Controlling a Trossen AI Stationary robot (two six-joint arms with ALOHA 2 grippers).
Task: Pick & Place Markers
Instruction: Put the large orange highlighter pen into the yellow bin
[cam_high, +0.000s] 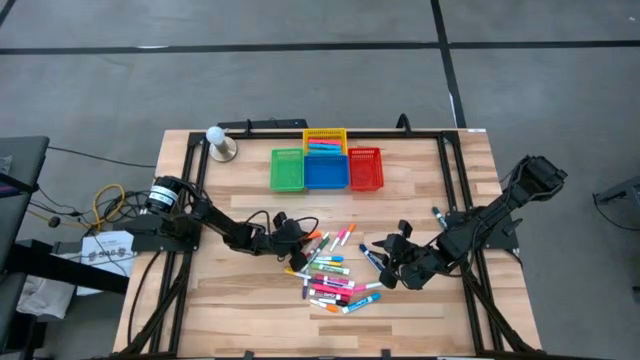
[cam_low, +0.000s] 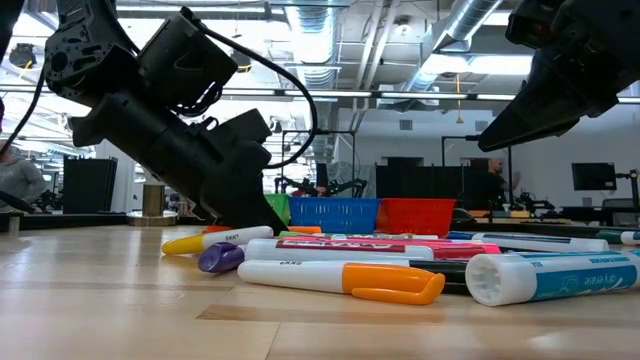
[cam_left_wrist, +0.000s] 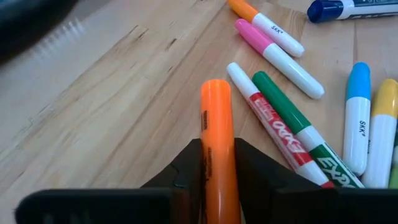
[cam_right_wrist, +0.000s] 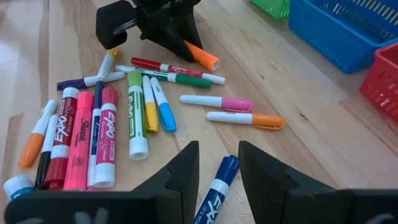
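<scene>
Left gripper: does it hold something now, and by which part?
The left gripper is closed on an orange marker, gripping its barrel; the front end sticks out past the fingers. How far back the marker reaches cannot be told.

Bare tabletop (cam_high: 240, 290) lies open near the front edge. Between the arms, scattered markers (cam_high: 335, 280) crowd the middle. The baskets (cam_high: 326, 170) block the far side.

Overhead, table-level and close wrist views share the markers (cam_high: 335, 275).
</scene>
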